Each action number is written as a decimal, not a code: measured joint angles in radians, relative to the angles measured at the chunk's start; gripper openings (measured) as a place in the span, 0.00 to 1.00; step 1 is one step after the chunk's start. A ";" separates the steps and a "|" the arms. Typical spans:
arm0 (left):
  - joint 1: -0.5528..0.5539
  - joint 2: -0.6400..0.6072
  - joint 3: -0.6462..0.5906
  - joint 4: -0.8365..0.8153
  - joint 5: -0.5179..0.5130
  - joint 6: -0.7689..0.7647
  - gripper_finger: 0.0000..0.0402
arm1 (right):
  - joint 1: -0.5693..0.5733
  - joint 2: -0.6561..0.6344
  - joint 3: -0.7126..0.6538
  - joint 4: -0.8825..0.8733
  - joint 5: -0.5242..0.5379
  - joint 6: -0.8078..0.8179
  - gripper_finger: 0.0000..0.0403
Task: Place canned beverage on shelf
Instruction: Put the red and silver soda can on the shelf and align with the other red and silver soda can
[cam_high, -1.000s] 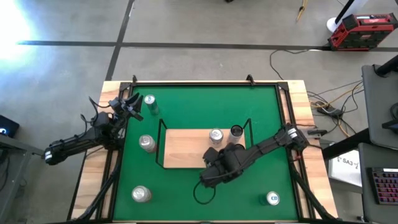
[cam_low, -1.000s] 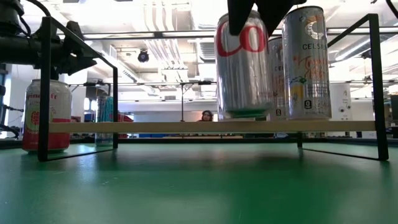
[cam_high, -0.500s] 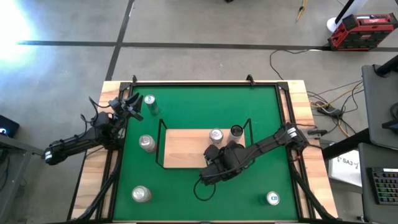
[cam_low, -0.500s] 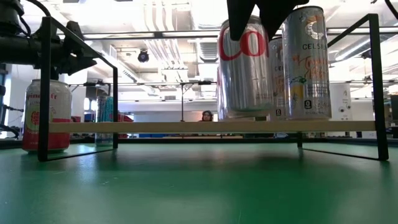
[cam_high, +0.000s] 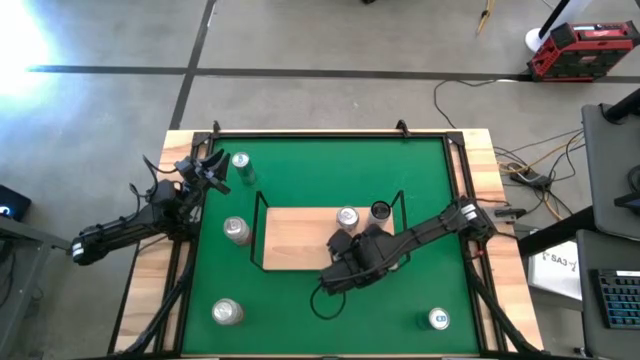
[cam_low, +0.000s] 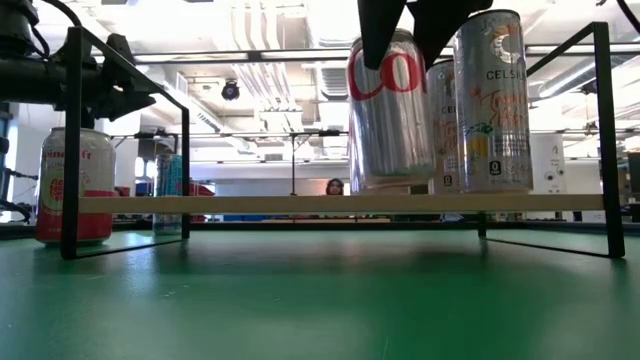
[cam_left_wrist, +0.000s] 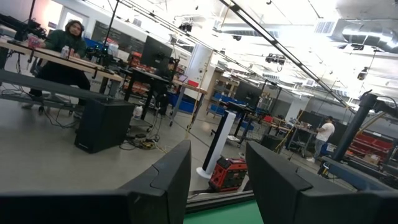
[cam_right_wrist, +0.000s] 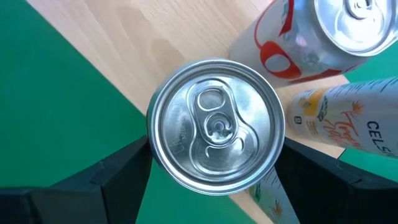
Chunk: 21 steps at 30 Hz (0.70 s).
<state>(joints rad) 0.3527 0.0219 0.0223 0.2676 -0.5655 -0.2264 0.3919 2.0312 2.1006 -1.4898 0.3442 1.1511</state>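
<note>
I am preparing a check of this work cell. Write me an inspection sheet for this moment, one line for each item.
Surface: green felt tabletop, flat, no spill seen.
Job's things: light-wood shelf with black wire rail; silver can with red lettering at its front; two other cans stand behind.
Clutter: four loose cans on the felt.
Grippers: right gripper over the red-lettered can; left gripper parked at the table's left edge, empty.
Cables: black loop before the shelf; floor cables.
Surroundings: red toolbox; seated person.
</note>
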 joint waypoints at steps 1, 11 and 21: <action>0.000 0.000 0.000 0.000 0.000 0.000 0.34 | 0.000 0.000 0.000 0.000 0.000 0.000 0.76; 0.000 0.000 0.000 0.000 0.000 0.000 0.34 | -0.008 0.000 0.000 0.003 -0.001 -0.007 0.77; 0.000 0.000 0.000 0.000 0.000 0.000 0.34 | -0.013 0.000 0.000 0.031 0.008 -0.085 0.77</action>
<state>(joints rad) 0.3527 0.0216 0.0223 0.2672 -0.5655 -0.2264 0.3786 2.0308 2.1002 -1.4590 0.3520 1.0666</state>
